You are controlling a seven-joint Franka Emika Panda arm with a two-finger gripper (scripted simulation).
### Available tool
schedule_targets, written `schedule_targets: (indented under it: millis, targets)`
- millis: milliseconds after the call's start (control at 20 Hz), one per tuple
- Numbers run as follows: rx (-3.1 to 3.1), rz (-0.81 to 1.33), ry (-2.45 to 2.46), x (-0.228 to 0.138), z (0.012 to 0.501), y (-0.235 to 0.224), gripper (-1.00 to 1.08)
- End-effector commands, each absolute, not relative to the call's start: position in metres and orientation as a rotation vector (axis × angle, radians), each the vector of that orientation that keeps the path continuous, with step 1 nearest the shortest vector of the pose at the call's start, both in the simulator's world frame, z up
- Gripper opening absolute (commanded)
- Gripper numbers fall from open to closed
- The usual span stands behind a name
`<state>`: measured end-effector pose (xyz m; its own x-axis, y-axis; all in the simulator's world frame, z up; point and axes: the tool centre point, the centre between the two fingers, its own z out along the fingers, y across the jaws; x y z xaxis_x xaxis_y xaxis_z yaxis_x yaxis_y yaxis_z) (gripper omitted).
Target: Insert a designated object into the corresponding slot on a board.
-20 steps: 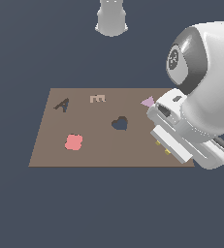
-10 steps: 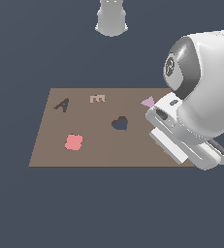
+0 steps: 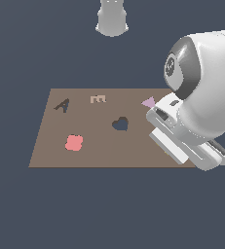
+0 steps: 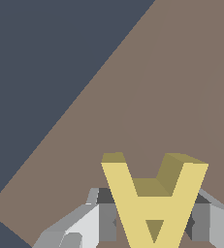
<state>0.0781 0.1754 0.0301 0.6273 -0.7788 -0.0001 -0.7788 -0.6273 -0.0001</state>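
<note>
The yellow A-shaped block [image 4: 133, 193] sits between my gripper's [image 4: 154, 220] two grey fingers [image 4: 107, 215] in the wrist view, above the brown board [image 4: 171, 87] near its edge. The gripper is shut on it. In the exterior view my hand [image 3: 182, 141] hangs over the board's [image 3: 99, 151] right end; the block and fingertips are hidden behind it. The dark A-shaped slot [image 3: 62, 105] lies at the board's far left corner, well apart from my hand.
On the board are a dark heart-shaped hole [image 3: 120, 123], a pink triangle [image 3: 148, 102] just beside my hand, a red clover-like piece [image 3: 74, 142] and a pale E-shaped piece [image 3: 98, 99]. The arm's base [image 3: 112, 18] stands beyond the board.
My hand has come down and shifted slightly to the exterior view's left. The small yellow bits seen under it earlier no longer show.
</note>
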Motion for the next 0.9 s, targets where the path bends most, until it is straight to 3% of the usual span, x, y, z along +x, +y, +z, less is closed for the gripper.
schedule_targets:
  millis: [0, 850]
  targets:
    - [-2.835, 0.0, 1.353, 0.077, 0.03, 0.174, -1.0]
    - [-2.894, 0.0, 1.223, 0.035, 0.032, 0.118, -1.0]
